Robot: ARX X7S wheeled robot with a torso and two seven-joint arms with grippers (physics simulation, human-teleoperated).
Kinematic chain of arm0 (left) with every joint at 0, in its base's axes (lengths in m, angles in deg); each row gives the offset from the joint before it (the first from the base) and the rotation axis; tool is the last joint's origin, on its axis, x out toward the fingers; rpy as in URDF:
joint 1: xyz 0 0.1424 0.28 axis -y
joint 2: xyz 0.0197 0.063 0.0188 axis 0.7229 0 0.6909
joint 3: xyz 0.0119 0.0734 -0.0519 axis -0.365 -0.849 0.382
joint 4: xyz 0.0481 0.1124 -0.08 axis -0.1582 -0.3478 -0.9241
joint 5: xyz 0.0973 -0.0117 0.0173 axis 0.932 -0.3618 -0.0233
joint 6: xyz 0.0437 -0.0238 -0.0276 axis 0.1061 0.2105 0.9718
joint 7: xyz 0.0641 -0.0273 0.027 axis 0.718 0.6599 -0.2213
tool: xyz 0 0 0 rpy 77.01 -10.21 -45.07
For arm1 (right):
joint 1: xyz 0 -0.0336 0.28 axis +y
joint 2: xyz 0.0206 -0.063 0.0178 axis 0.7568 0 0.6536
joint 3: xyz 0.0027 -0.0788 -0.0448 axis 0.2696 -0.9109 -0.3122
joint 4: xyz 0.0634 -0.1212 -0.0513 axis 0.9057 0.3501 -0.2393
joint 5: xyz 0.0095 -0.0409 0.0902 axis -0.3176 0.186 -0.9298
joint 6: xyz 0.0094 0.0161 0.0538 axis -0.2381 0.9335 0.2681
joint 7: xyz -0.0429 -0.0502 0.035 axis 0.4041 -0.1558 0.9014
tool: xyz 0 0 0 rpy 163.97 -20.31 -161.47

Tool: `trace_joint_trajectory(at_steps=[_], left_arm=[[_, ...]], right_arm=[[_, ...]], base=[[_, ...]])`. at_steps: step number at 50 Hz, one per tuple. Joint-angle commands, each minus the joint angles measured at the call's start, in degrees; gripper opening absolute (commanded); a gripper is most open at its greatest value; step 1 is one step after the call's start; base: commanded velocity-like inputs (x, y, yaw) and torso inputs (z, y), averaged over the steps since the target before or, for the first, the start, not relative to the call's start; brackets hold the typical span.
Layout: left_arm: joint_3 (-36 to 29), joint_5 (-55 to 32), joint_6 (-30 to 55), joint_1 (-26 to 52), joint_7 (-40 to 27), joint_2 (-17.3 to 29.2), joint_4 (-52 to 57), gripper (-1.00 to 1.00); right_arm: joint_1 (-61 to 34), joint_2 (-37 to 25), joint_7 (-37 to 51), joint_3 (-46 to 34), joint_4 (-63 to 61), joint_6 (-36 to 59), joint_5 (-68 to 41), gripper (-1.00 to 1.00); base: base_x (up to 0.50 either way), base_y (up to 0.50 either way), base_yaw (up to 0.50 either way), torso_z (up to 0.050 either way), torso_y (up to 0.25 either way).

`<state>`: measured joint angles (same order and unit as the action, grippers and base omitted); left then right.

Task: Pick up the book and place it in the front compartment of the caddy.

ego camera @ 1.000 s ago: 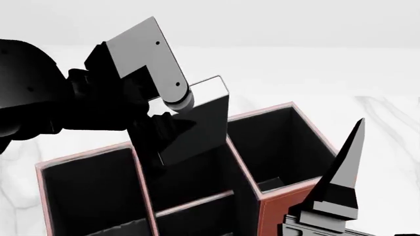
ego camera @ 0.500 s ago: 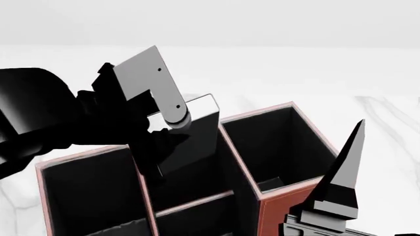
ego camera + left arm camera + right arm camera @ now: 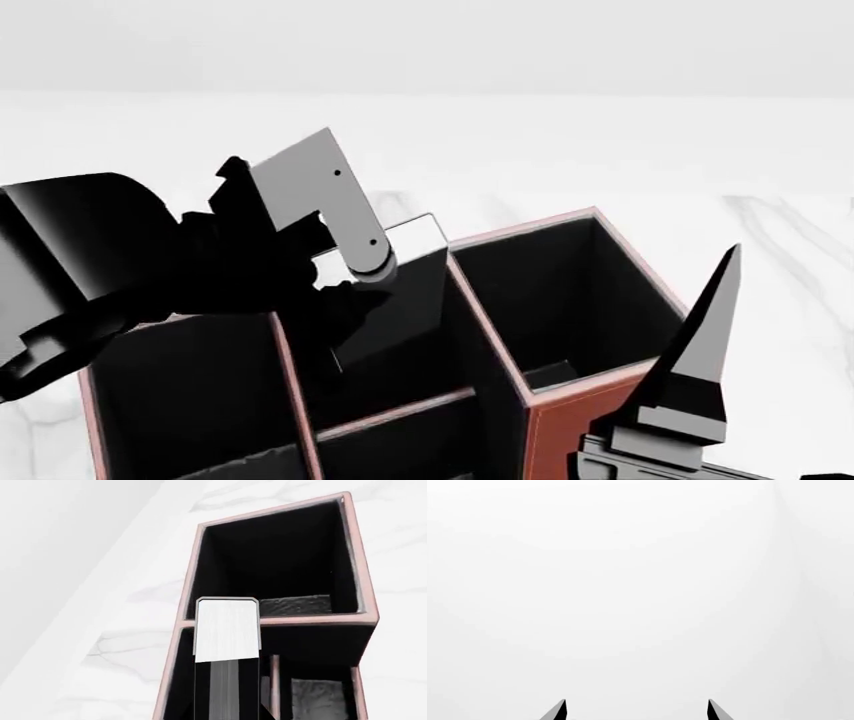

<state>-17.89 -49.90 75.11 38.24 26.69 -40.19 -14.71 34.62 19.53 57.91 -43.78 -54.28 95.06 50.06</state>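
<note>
From the left wrist camera, the thin black-covered book with white page edges (image 3: 226,630) stands upright inside the reddish-brown leather-look caddy with pale rims and black lining (image 3: 363,600), beside a divider. From the head camera, the left gripper (image 3: 350,300) clasps the book (image 3: 414,262), partly sunk in a middle compartment of the caddy (image 3: 567,425). From the right wrist camera, the right gripper (image 3: 636,712) shows spread fingertips (image 3: 558,711), holding nothing.
</note>
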Motion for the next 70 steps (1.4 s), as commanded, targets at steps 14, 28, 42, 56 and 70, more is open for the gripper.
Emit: trace_joint_trajectory(at_steps=[14, 28, 42, 56, 70], left_arm=[[0.2, 3.7, -5.3, -2.5, 2.3, -2.6, -4.3, -1.0], [-0.8, 5.9, -11.3, -4.5, 4.7, -4.1, -10.8, -1.0], [-1.3, 7.6, -16.4, -6.1, 6.0, -6.1, -16.5, -1.0], [-1.8, 9.1, -21.4, -7.1, 7.9, -8.4, -23.2, -1.0], [-2.3, 10.4, -26.7, -7.7, 10.6, -12.2, -32.3, -1.0]], right_arm=[[-0.1, 0.3, -2.9, -1.2, 1.4, -0.9, 3.6, 1.0], [0.3, 0.1, -2.9, -1.2, 2.0, -1.4, 3.7, 1.0], [0.9, -0.2, -2.8, -1.1, 2.4, -1.8, 3.7, 1.0], [0.6, 0.2, -3.1, -2.1, 3.5, -1.7, 4.3, 1.0], [0.7, 0.4, -3.3, -2.4, 4.3, -2.0, 4.7, 1.0]], base=[[0.0, 0.0, 0.0, 0.001, 0.001], [0.0, 0.0, 0.0, 0.0, 0.001], [0.0, 0.0, 0.0, 0.0, 0.001], [0.0, 0.0, 0.0, 0.001, 0.001], [0.0, 0.0, 0.0, 0.0, 0.001]])
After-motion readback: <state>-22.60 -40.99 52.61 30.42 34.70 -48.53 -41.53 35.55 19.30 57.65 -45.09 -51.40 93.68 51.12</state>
